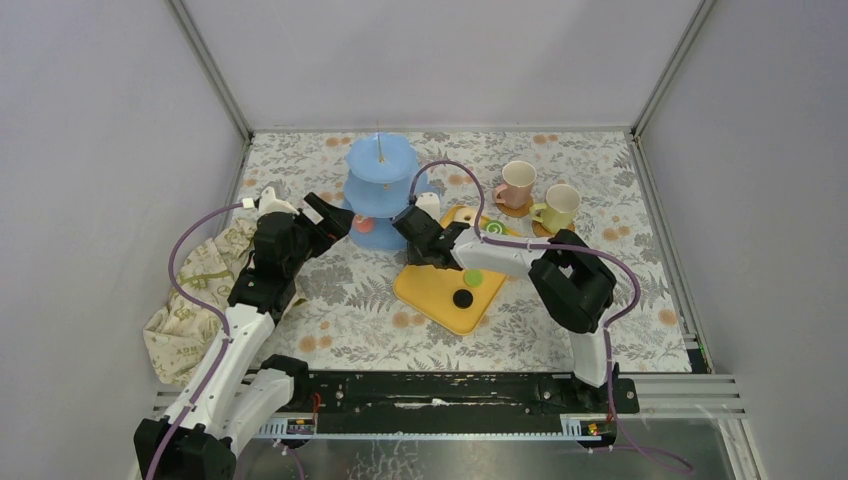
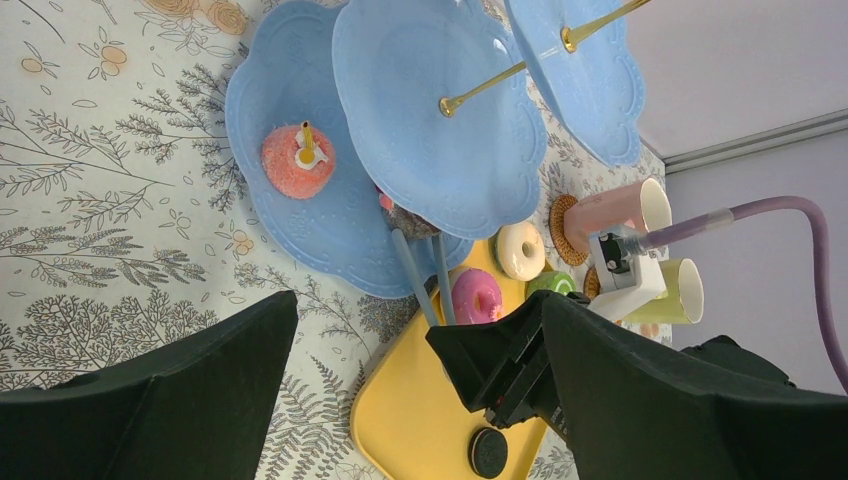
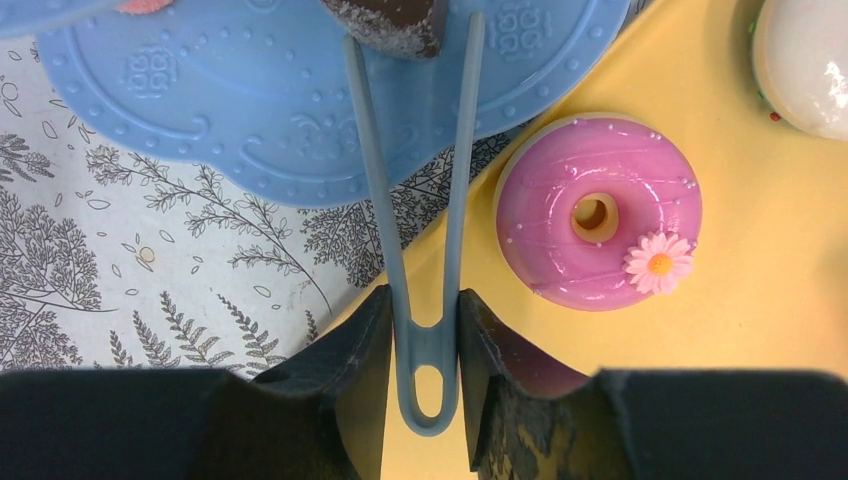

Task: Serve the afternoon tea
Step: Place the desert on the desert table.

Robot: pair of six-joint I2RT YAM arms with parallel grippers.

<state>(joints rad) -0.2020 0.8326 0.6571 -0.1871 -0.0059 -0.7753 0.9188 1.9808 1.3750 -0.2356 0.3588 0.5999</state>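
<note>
Gripping thin blue tongs (image 3: 455,200), the right gripper (image 3: 425,335) holds them open around a brown pastry (image 3: 385,20) on the stand (image 3: 250,90), at its five o'clock.
The tongs look like springy plastic, squeezed near the looped hinge; the pastry seems light, gritty and slip-prone. At the stand's nine o'clock the left gripper (image 1: 335,215) gapes, empty.

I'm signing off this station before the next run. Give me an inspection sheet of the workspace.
Surface: flowered table cover, lying flat.
Job's things: blue stand holds an orange pastry; pink doughnut and black biscuit on the yellow tray; pink mug and green mug back right.
Clutter: crumpled cloth at the left edge.
Grippers: left gripper open, empty; right gripper shut on tongs open around a brown pastry on the stand.
Cables: purple cable arches beside the stand.
Surroundings: plain walls, nothing else seen.
</note>
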